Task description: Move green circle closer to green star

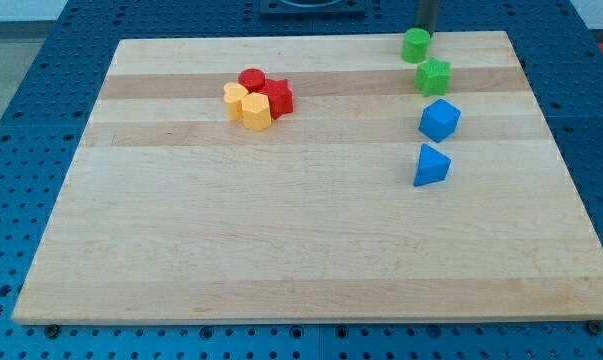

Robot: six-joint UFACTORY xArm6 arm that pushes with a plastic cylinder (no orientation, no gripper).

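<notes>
- Green circle (415, 45) sits at the desk's (281, 230) top edge, toward the view's right; green star (433, 76) is just below it, slightly right, near but apart.
- My tip (424, 30) is just above the circle, at the view's top, right behind it. Looks lined up to shove it down toward the star.
- No jaws on this arm, just a plain rod, so nothing spread or pinching.
- Blue cube (440, 120) and blue wedge-like block (431, 165) continue the column below the star; too hard a push could likely knock the star into them.
- Red cylinder (252, 79), red star (276, 96), yellow heart (236, 97) and yellow hexagon block (257, 112) are clustered, touching, well to the view's left, out of the way.
- Judgement: short gap left; a small downward nudge should do.
</notes>
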